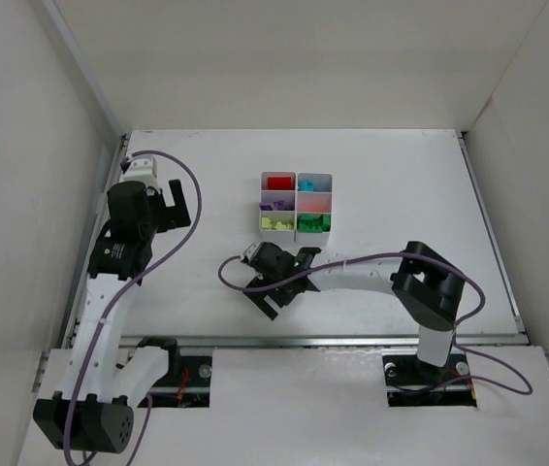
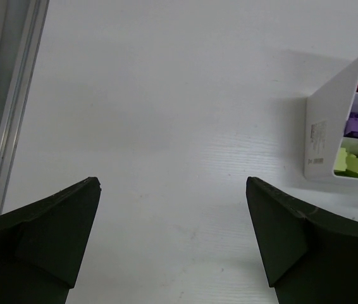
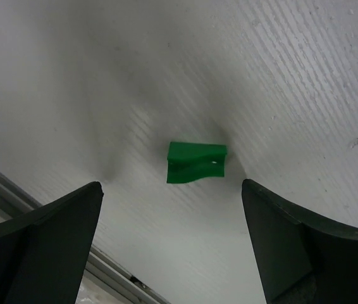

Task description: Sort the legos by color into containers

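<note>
A single green lego lies loose on the table toward its near edge, apart from the white tray, which sits mid-table holding the other legos by colour. The right hand hovers over the green lego, its fingers spread wide on either side and clear of it. The left hand is wide and empty near the left edge.

White arm links with black joints; purple cables run alongside; end effector fingers are black wedges.
</note>
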Available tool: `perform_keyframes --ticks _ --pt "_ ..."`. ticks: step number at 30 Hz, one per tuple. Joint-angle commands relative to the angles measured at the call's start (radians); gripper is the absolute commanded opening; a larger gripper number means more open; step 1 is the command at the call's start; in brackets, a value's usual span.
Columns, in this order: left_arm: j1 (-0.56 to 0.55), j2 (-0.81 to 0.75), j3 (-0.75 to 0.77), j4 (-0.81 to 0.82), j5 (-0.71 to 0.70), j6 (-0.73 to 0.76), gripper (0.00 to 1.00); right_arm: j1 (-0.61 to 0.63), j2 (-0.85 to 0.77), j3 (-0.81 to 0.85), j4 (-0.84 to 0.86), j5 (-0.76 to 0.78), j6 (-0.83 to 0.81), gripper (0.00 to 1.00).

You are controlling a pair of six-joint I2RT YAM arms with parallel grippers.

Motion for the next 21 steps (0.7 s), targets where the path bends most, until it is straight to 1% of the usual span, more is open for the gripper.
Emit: perform_keyframes --ticks 1,5,8,9,12,13,14,20,21 --pt "0.020 -0.039 -0.004 0.035 0.094 -0.030 1.00 0.002 0.015 0.063 0.063 0.037 0.056 0.94" --pt "0.030 -0.059 -0.004 0.044 0.131 -0.030 1.00 0.002 0.041 0.052 0.102 0.017 0.076 0.92" --pt "0.041 -0.069 -0.013 0.044 0.157 -0.030 1.00 0.002 0.072 0.061 0.102 0.028 0.088 0.87" --pt "0.050 -0.069 -0.013 0.044 0.157 -0.030 1.00 0.002 0.084 0.061 0.102 0.028 0.088 0.83" --pt "0.050 -0.079 -0.024 0.044 0.168 -0.030 1.00 0.002 0.093 0.061 0.102 0.028 0.088 0.76" --pt "0.061 -0.079 -0.024 0.044 0.168 -0.030 1.00 0.002 0.093 0.061 0.102 0.028 0.077 0.71" --pt "0.061 -0.088 -0.024 0.044 0.168 -0.030 1.00 0.002 0.093 0.061 0.093 0.040 0.077 0.71" --pt "0.061 -0.088 -0.024 0.044 0.168 -0.030 1.00 0.002 0.093 0.079 0.060 0.060 0.077 0.62" --pt "0.061 -0.088 -0.024 0.044 0.168 -0.030 1.00 0.002 0.093 0.079 0.060 0.060 0.077 0.62"
